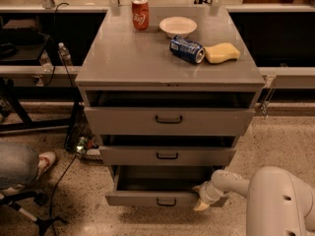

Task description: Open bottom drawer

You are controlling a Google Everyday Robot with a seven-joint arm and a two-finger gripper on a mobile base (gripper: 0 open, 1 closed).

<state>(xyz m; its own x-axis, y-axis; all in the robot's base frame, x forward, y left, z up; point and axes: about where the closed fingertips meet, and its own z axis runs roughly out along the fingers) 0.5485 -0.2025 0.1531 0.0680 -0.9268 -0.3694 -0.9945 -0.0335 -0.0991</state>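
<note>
The bottom drawer (147,198) is the lowest and slimmest of three grey drawer fronts, with a small dark bar handle (166,201) at its centre. It stands pulled out, and its plain grey inside shows above the front panel. My gripper (200,196) is at the right part of the drawer's top front edge, at the end of my white arm (231,182) that comes in from the lower right. Its pale fingertips (201,205) point down over the front panel.
The middle drawer (167,155) and top drawer (168,120) also stand slightly out. On the cabinet top are a red can (140,14), a white bowl (177,26), a blue can on its side (187,49) and a yellow sponge (222,52). A person's leg and shoe (43,161) are at the left.
</note>
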